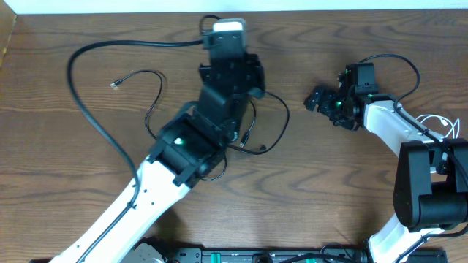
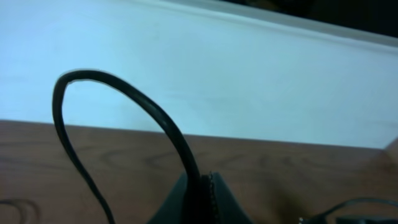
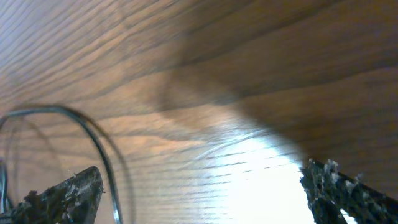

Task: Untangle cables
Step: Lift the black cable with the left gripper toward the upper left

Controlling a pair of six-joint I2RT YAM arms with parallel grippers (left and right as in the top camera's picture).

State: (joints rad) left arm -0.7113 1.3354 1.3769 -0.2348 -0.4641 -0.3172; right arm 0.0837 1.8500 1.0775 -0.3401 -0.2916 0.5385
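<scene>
The left arm (image 1: 183,146) is recorded stretched diagonally from the near edge toward the far edge of the tabletop (image 1: 351,190). The left gripper (image 2: 202,193) is levelled at the pale wall (image 2: 249,74), jaws clenched on a black cable (image 2: 155,115) that arches up and leftward from them. The right arm (image 1: 387,124) is extended leftward, the right gripper (image 3: 205,199) held low over bare wood with jaws released; a thin cable loop (image 3: 99,143) is noted just beside one finger, outside the gap, and a white cable (image 1: 447,126) is listed at the right edge.

My left arm (image 1: 183,142) covers the black cables' (image 1: 285,117) crossing mid-worktop; the white cable (image 1: 444,119) vanishes behind my right arm (image 1: 387,120).
</scene>
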